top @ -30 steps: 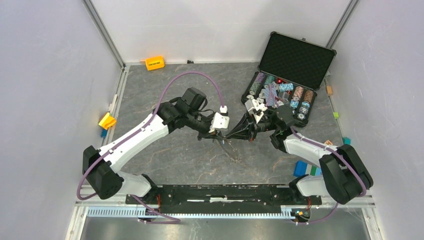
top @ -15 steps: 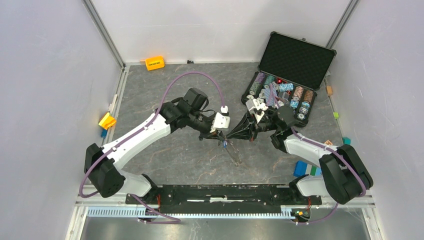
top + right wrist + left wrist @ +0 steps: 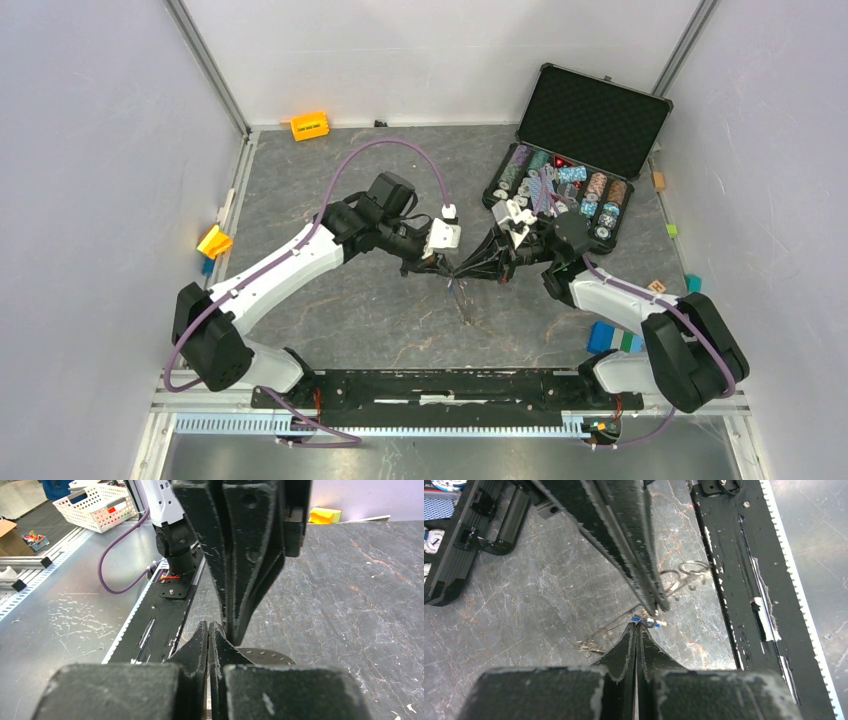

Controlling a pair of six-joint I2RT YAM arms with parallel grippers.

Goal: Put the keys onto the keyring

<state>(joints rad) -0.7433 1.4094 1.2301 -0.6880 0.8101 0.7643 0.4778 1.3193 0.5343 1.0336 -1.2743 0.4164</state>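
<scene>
Heads up, both your claws are clamped fully shut right now, meeting tip to tip over the middle of the tabletop (image 3: 350, 310). Your left claw (image 3: 636, 626) comes in from one side and your right claw (image 3: 659, 606) from the other, and the tips sit just beside each other, nearly touching. The keys (image 3: 655, 624) are right at that meeting point. In the left wrist view you can see tiny blue heads, one at the very tip of the left claw and one just below the right claw's tip. Honestly I can't tell which claw actually has hold of which bit, it's all too small. The keyring (image 3: 684, 571) is the thin wire hoop running under both tips. Parts of it trail off to either side of the claws, well above the tabletop. Can't tell whether either claw is pinching the wire itself. The open case of poker chips (image 3: 560, 185) sits behind your right claw, well apart from the tips.
</scene>
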